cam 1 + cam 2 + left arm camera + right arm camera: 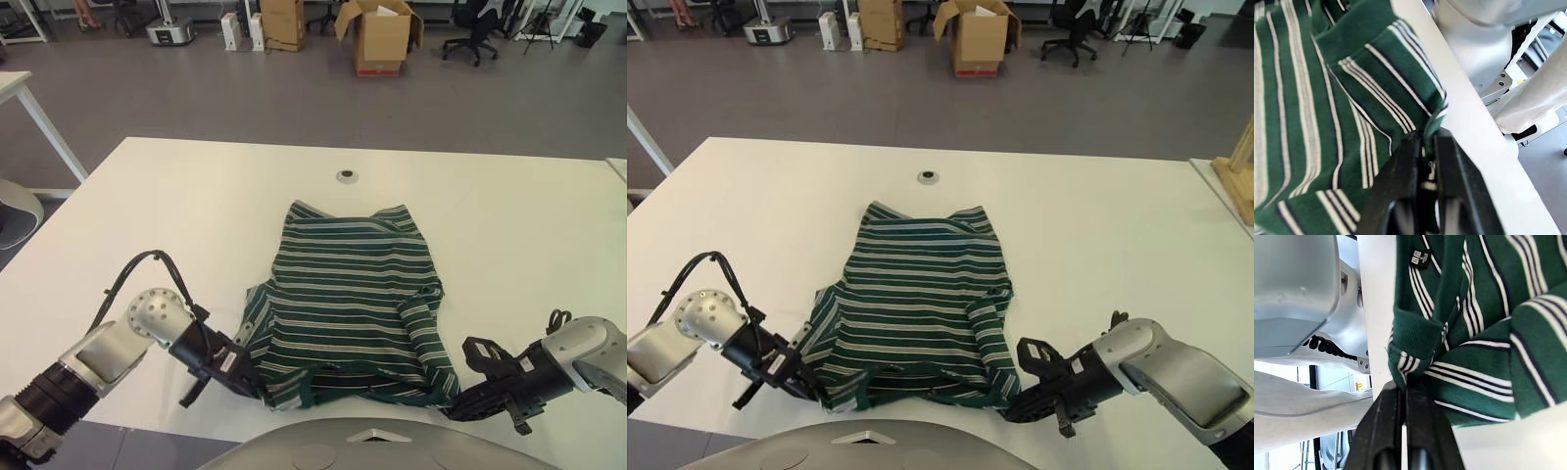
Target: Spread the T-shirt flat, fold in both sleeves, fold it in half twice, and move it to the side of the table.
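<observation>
Two T-shirt (pixel 353 294) corners clamped, left pincer (pixel 257 384), right pincer (pixel 454 403), at near edge; table (pixel 176 215) wide either side.

A white table (pixel 176 206) stands on the grey floor (pixel 216 98) of an open workroom.
A small round fitting (pixel 346 176) sits in the tabletop toward 12 o'clock. Beyond it, an open cardboard box (pixel 380 39) stands at 12 o'clock, stacked cartons (pixel 282 24) at 11, a dark office chair (pixel 477 31) at 1. A second white table (pixel 22 96) juts in at 10; a wooden frame (pixel 1238 176) edges in at 3.
</observation>
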